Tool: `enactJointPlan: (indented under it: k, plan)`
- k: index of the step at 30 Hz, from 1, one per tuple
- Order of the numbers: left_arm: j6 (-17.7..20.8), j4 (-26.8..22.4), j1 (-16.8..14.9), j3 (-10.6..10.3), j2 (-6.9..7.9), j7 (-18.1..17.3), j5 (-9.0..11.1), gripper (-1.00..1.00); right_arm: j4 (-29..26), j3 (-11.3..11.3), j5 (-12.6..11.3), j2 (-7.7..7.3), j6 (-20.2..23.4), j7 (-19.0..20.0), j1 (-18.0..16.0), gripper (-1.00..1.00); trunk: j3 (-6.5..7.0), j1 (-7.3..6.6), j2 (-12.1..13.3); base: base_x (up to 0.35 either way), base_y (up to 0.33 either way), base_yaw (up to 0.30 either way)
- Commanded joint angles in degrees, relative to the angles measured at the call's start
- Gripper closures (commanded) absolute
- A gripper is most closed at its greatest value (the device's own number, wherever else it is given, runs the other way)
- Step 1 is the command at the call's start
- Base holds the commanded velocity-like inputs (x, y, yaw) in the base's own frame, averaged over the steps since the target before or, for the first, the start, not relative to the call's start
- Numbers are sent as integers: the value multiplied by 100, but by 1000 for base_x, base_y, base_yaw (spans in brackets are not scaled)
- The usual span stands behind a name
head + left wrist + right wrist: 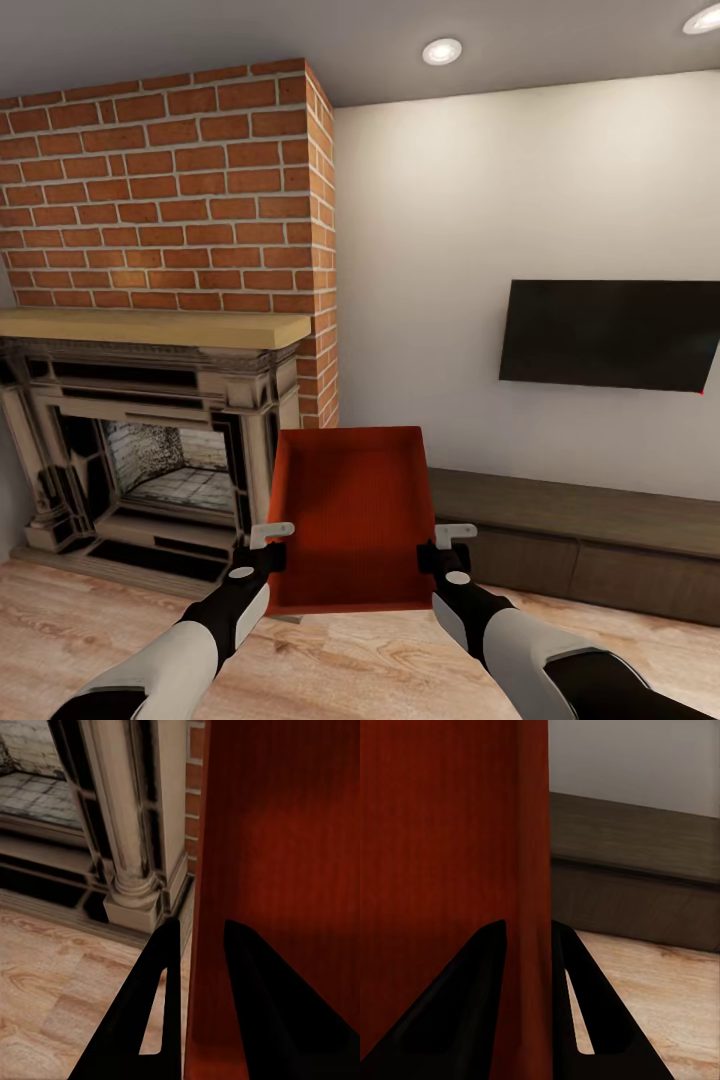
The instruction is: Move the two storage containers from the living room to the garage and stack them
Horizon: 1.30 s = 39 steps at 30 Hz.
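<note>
The living room stood ahead: a red brick chimney (170, 190) rose over an ornate fireplace (150, 450) with a pale wood mantel, a white wall (500, 220) carried a black TV (610, 335), and a long dark low bench (580, 540) ran under it along a light wood-plank floor (340, 670). Two round ceiling lights (441, 50) glowed above. One orange-red storage container (350, 520) was held up off the floor in front of the robot, between the fireplace and the bench, its ribbed inside tilted toward the head camera. The left gripper (272, 545) pinched the container's left wall, one finger inside and one outside. The right gripper (440, 548) pinched the right wall the same way, its dark fingers (472, 1005) straddling the thin rim.
</note>
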Motion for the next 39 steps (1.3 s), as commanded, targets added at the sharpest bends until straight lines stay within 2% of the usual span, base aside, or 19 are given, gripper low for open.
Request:
enactJointPlan:
  k: [1, 7, 39]
  plan:
    - [-25, 26, 0, 83, 21, 84, -7, 100, -11, -97, 19, 0, -139, -75, -7, 100, -1, 1, -4, 0, 0, 0]
    - [-26, 26, 0, 88, 21, 84, -7, 100, -11, -101, 19, -8, -146, -77, -7, 100, 5, 1, -4, 0, 0, -67]
    - [-28, 26, -1, 90, 21, 84, -7, 100, -11, -104, 17, -7, -148, -77, -7, 100, 113, 1, -4, 0, 0, -242]
